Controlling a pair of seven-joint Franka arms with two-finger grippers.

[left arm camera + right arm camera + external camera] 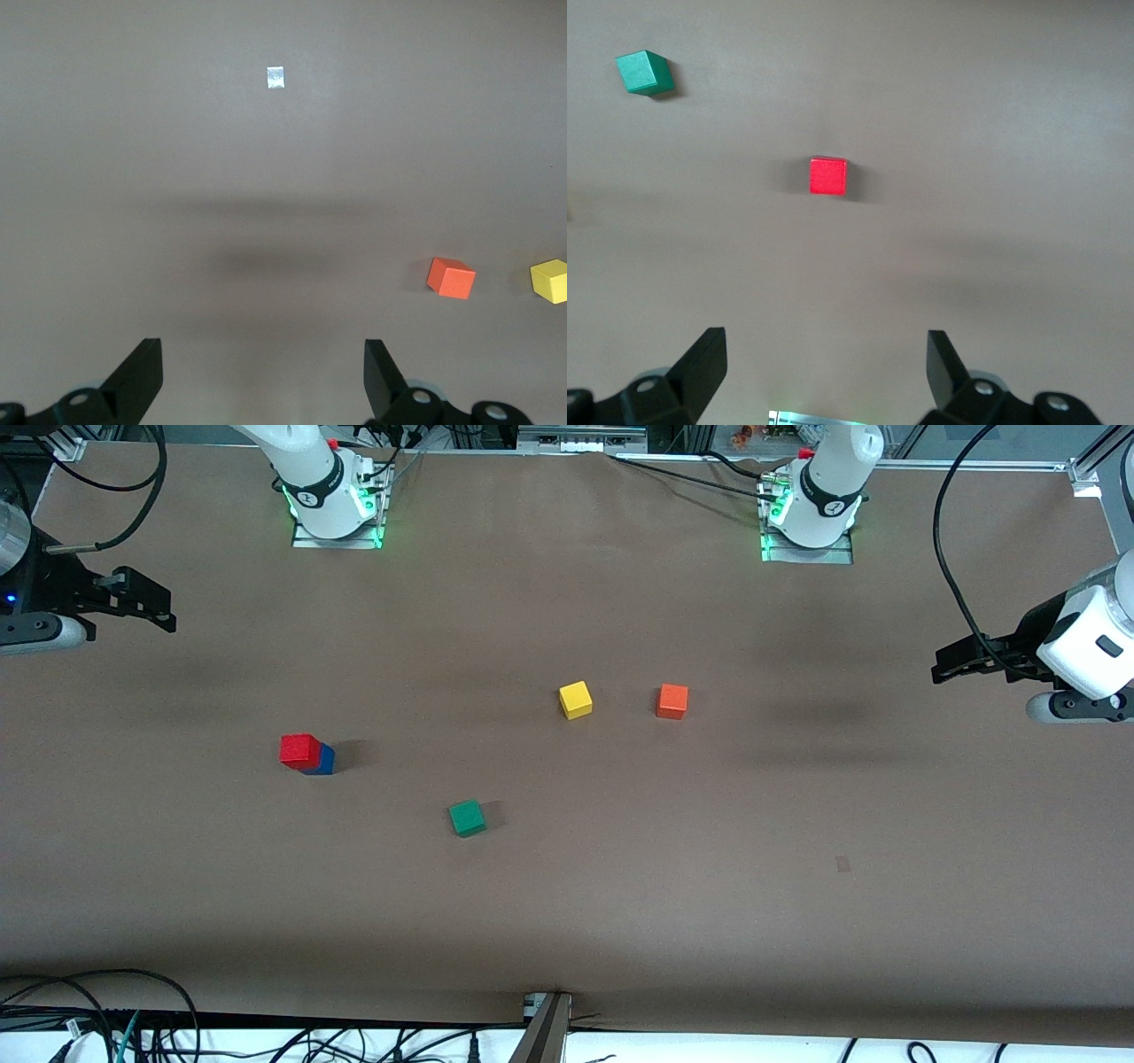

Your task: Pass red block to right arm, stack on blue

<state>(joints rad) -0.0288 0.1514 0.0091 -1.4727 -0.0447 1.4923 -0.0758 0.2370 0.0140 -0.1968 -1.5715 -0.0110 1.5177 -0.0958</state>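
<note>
Your right gripper (819, 372) has its jaws spread wide with nothing between them, and it hangs high over the bare table at the right arm's end, that arm waiting. Your left gripper (261, 376) is likewise released and empty, held up over the table's edge at the left arm's end. Out from the right gripper you find the red block (299, 750) sitting on top of the blue cube (322, 762), slightly offset so one blue side shows beneath it; from the right wrist view only the red top (828, 175) is visible. The green cube (467, 817) lies nearer the front camera than the stack, apart from it. Toward the left arm's end, the yellow cube (576, 700) and the orange cube (672, 701) sit near each other, not touching.
</note>
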